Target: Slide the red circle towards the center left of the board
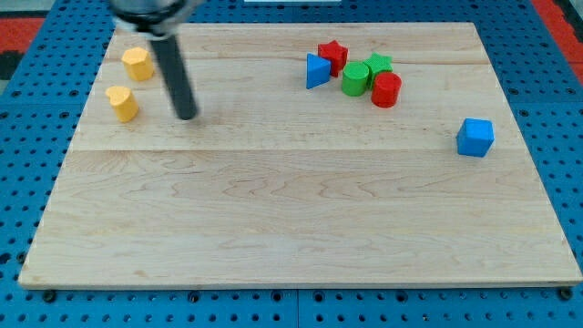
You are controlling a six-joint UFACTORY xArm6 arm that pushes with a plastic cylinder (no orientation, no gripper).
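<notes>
The red circle [386, 90] stands on the wooden board [301, 210] at the view's upper right, in a tight cluster. It touches a green circle [355, 78] on its left and a green star [379, 64] above it. A red star [332, 56] and a blue triangle [317, 70] sit at the cluster's left. My tip [187, 116] rests on the board at the view's upper left, far left of the red circle, just right of two yellow blocks.
A yellow block [138, 64] and another yellow block [122, 103] sit near the board's upper left edge. A blue cube [475, 138] stands alone at the right side. A blue pegboard [27, 164] surrounds the board.
</notes>
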